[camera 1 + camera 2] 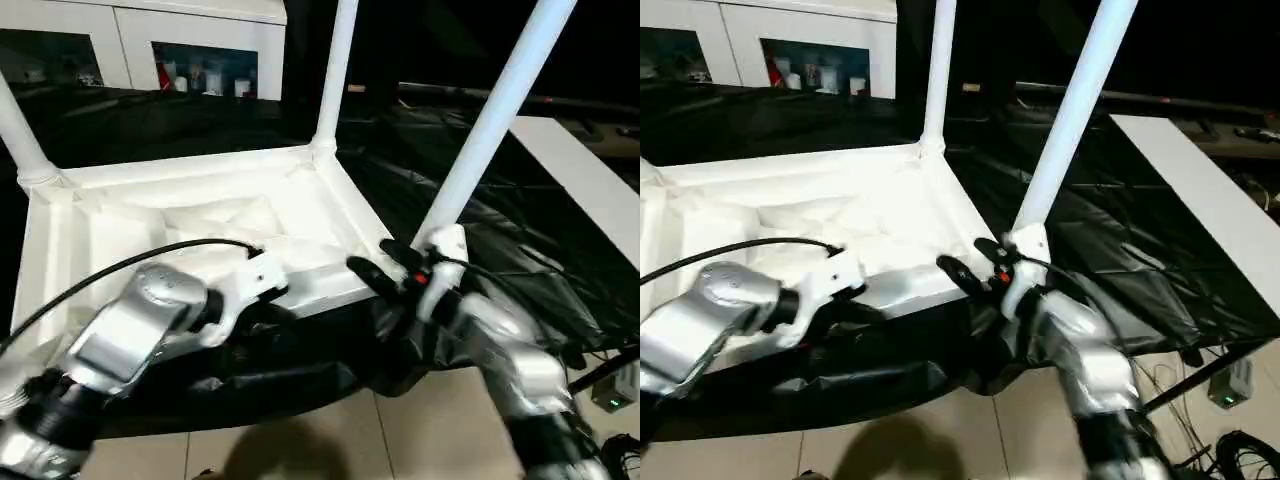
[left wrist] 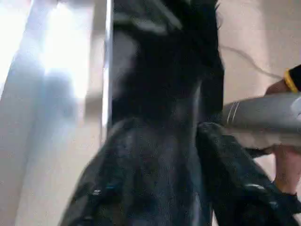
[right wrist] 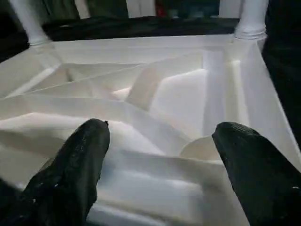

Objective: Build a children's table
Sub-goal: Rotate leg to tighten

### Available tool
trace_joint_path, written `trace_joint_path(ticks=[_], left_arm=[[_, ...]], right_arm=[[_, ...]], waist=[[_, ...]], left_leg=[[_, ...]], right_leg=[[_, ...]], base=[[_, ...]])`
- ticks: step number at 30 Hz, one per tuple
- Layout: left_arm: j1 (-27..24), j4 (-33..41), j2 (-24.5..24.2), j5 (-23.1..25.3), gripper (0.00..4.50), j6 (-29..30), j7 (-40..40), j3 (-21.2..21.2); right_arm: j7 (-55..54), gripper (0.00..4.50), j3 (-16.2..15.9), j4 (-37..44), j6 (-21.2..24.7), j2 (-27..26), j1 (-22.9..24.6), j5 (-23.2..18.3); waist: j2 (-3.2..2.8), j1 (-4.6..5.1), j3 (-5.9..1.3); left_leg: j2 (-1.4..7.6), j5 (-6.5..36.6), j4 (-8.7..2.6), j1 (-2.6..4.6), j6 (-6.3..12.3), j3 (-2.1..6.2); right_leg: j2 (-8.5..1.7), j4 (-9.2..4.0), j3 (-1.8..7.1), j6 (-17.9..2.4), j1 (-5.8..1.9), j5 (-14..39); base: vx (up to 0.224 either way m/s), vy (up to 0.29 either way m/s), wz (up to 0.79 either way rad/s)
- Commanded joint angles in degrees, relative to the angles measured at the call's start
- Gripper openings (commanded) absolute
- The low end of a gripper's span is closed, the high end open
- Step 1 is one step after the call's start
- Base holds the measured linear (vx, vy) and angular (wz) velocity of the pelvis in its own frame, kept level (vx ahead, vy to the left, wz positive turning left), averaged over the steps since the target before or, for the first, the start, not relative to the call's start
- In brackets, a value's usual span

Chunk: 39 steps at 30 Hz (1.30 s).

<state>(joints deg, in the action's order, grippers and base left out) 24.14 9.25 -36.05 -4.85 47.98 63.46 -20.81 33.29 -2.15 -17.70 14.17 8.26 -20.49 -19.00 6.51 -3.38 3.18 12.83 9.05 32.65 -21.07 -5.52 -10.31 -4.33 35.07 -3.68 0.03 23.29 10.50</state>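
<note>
On desk point(image 1: 560, 170), upturned table point(image 1: 200, 230), three legs standing. Right gripper point(image 3: 160, 155) wide, empty, near its front corner. Left gripper point(image 1: 262, 272) at front edge, opening unclear. Approach fourth socket squarely.

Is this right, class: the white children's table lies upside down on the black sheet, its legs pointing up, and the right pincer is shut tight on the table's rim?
Not quite. The children's table does lie upside down on the black sheet with its legs pointing up, but the right pincer is open: in the right wrist view its two fingers stand wide apart over the table's near edge.
</note>
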Motion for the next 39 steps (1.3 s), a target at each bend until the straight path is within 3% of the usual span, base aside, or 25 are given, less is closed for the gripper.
trace_joint_path(ticks=[1,2,3,6,10,12,16,21,24,28,30,31,32,34,35,37,38,39], left_arm=[[-0.18,1.56,-0.28,0.4,2.42,0.73,-0.74,-1.31],[-0.23,1.4,-0.37,0.87,2.42,0.58,-1.06,-1.3],[-0.22,1.0,-0.42,1.66,2.58,0.21,-1.65,-1.24],[0.0,-0.58,-0.03,3.86,2.75,-1.12,-3.99,-0.37],[0.05,-0.81,-0.81,4.32,3.03,-1.42,-5.99,-0.54],[-0.06,-0.56,-1.16,4.03,3.21,-1.24,-6.33,-0.67],[-0.32,-1.18,-0.89,4.69,3.54,-2.15,-7.65,-0.3],[0.67,-4.3,0.6,5.72,3.9,-5.05,-10.16,-0.18],[1.27,-6.25,1.58,6.28,4.2,-7.15,-11.78,-0.69],[0.23,-6.16,2.86,4.13,4.43,-9.77,-11.36,0.42],[-2.1,-3.59,2.03,1.25,4.43,-9.85,-9.01,2.34],[-3.52,-2.31,1.62,-0.85,4.43,-10.38,-7.41,3.95],[-5.58,-0.74,0.67,-3.57,4.43,-10.96,-5.3,6.51],[-6.97,0.14,-0.14,-5.29,4.43,-11.19,-4.0,8.44],[-8.32,0.73,-1.05,-6.69,4.43,-10.65,-3.32,10.72],[-11.27,0.83,-3.4,-8.31,4.43,-10.63,-3.35,16.06],[-14.32,0.24,-5.49,-9.68,4.43,-10.59,-2.92,21.71],[-15.45,-0.08,-6.22,-10.14,4.43,-10.66,-2.66,23.63]], right_arm=[[-2.06,3.85,1.58,-3.19,-1.65,-0.2,-1.88,0.97],[-3.03,3.85,1.99,-4.64,-2.34,-0.58,-2.83,1.15],[-4.55,3.85,2.88,-6.84,-3.24,-1.16,-4.29,1.11],[-10.43,3.85,6.79,-13.8,-6.17,-2.43,-8.69,0.38],[-19.52,3.85,12.57,-23.19,-11.19,-2.12,-13.24,-0.22],[-22.37,3.85,14.86,-26.57,-13.12,-1.42,-14.62,-1.02],[-25.08,3.85,17.7,-31.96,-16.23,0.62,-16.69,-1.67],[-24.85,3.85,18.69,-37.43,-19.62,4.46,-19.25,-0.87],[-24.23,3.85,19.51,-40.71,-21.3,6.48,-20.94,-0.65],[-18.06,3.85,17.93,-41.11,-21.17,7.51,-21.73,-0.03],[-12.89,3.85,14.95,-39.02,-20.19,7.33,-20.56,1.4],[-10.77,3.85,13.47,-38.04,-20.15,7.17,-19.77,2.11],[-8.36,3.85,11.65,-36.08,-19.82,6.81,-18.35,2.73],[-6.77,3.85,10.5,-34.41,-19.49,6.53,-17.16,2.94],[-5.45,3.85,9.31,-32.66,-19.38,6.27,-15.77,3.31],[-4.06,3.85,7.18,-29.29,-19.85,5.94,-12.29,4.35],[-4.74,3.85,6.35,-26.33,-19.95,5.51,-8.71,4.78],[-5.15,3.85,6.33,-25.48,-19.95,5.29,-7.53,4.88]], waist=[[-0.85,0.2,-3.17],[-0.93,0.09,-3.2],[-0.46,0.23,-3.31],[-0.69,0.05,-3.35],[-0.49,0.01,-3.48],[-0.64,-0.43,-3.44],[-0.71,-1.32,-3.44],[-0.41,-1.52,-3.66],[-0.23,-1.54,-3.76],[0.04,-1.53,-3.79],[0.09,-1.16,-3.82],[0.3,-0.8,-3.77],[-0.19,-0.63,-3.84],[0.02,0.09,-3.74],[-0.13,0.04,-3.81],[-0.14,0.19,-3.6],[-0.23,0.15,-3.51],[-0.25,0.13,-3.41]], left_leg=[[0.48,15.89,-3.84,0.82,-2.82,0.02],[0.5,15.5,-3.82,0.86,-2.86,-0.03],[0.44,14.4,-3.71,0.73,-2.87,-0.1],[0.45,14.01,-3.63,0.88,-3.43,-0.17],[0.4,13.82,-3.45,1.04,-3.9,-0.3],[0.41,14.01,-3.25,1.57,-3.98,-0.62],[0.39,15.05,-3.17,1.73,-4.27,-0.74],[0.3,14.2,-2.96,0.84,-4.25,-0.56],[0.19,13.56,-2.57,0.49,-3.9,-0.71],[0.15,13.74,-2.46,0.0,-3.23,-0.51],[0.2,13.48,-2.44,-0.23,-2.92,-0.4],[0.16,12.74,-2.58,-0.73,-2.75,-0.27],[0.16,12.46,-2.62,-0.72,-2.81,-0.19],[0.28,12.56,-2.72,-0.74,-2.2,-0.17],[0.28,12.92,-2.58,-0.33,-2.03,-0.21],[0.33,12.91,-2.81,-0.4,-1.7,-0.16],[0.37,13.68,-2.77,-0.12,-1.67,-0.22],[0.34,13.77,-2.84,-0.13,-1.67,-0.21]], right_leg=[[-2.89,-4.39,2.49,-7.12,-1.76,19.1],[-2.86,-4.34,2.47,-7.13,-1.77,18.46],[-2.77,-4.11,2.48,-7.29,-1.89,16.88],[-2.78,-3.86,2.49,-7.19,-1.86,15.97],[-2.76,-3.58,2.48,-7.43,-1.64,14.9],[-2.54,-3.61,2.59,-7.47,-1.23,13.81],[-2.34,-3.5,2.56,-7.14,-1.14,13.81],[-2.42,-3.19,2.6,-6.31,-1.69,14.09],[-2.38,-3.07,2.6,-6.64,-1.65,12.99],[-2.55,-3.17,2.41,-6.4,-2.04,14.68],[-2.58,-3.03,2.37,-6.61,-2.14,14.47],[-2.64,-2.96,2.3,-6.93,-2.44,14.2],[-2.71,-2.89,2.28,-7.28,-2.47,13.73],[-2.65,-2.9,2.31,-8.0,-2.42,12.48],[-2.48,-2.94,2.33,-8.16,-2.13,12.59],[-2.35,-3.0,2.34,-8.49,-2.15,12.43],[-2.27,-3.14,2.37,-8.36,-1.9,13.16],[-2.27,-3.1,2.45,-8.31,-1.95,12.98]], base=[[0.0,0.0,0.0],[0.0,0.0,0.0],[0.0,0.0,0.0],[0.0,0.0,0.0],[0.0,0.0,0.0],[0.0,0.0,0.0],[0.0,0.0,0.0],[0.0,0.0,0.0],[0.0,0.0,0.0],[0.0,0.0,0.0],[0.0,0.0,0.0],[0.0,0.0,0.0],[0.0,0.0,0.0],[0.0,0.0,0.0],[0.0,0.0,0.0],[0.0,0.0,0.0],[0.0,0.0,0.0],[0.0,0.0,0.0]])
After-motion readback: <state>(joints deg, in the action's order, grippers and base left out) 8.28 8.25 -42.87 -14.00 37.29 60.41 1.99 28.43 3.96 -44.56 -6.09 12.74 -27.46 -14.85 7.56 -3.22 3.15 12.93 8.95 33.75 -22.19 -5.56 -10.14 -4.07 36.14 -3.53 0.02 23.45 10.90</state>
